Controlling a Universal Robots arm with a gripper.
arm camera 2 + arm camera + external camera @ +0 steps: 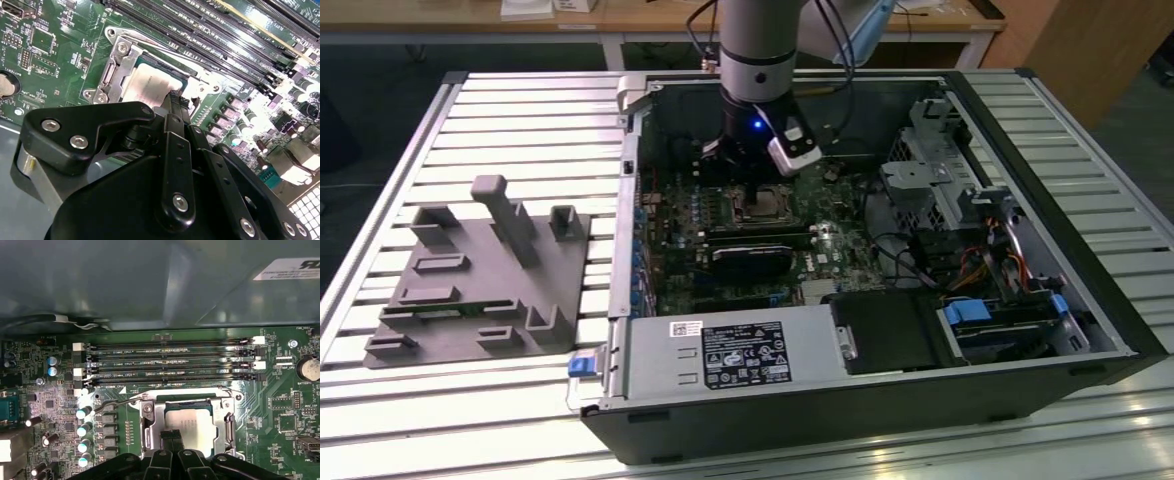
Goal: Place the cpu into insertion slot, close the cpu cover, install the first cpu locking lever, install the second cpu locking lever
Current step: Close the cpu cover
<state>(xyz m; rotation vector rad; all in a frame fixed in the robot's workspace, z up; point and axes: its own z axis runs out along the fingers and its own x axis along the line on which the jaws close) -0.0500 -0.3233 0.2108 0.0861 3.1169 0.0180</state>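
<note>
arm (758, 50): mine, comes straight down into the open case (881, 405). The case lies on its side on the slatted table (520, 110).
gripper (172, 434): closed. My two fingers (167, 436) are pressed tip to tip, with nothing seen between them.
gripper position: tips are down over the socket area, at one edge of the cpu (197, 421). I can't tell whether they touch it.
cpu: sits flat in the slot (759, 207), dull metal top up, seen in both wrist views.
cover (150, 422): the silver frame lies down around the cpu, and the chip shows through its window.
lever (115, 402): a thin wire rod runs along the socket side nearest the memory slots (175, 362). Its hooked end sticks out past the corner, toward the capacitors (84, 430). Latched or not, I can't tell.
memory slots: four long ones, parallel, just beside the socket.
capacitors: a row of small cans beside the socket, on the lever-end side.
board (280, 405): green, flat on the case floor, and carries the socket.
PSU (740, 355): silver box with a label at the case's near end in the exterior view, well apart from the socket.
fixture (480, 270): grey block with upright posts, on the table outside the case, at the exterior view's left.
</note>
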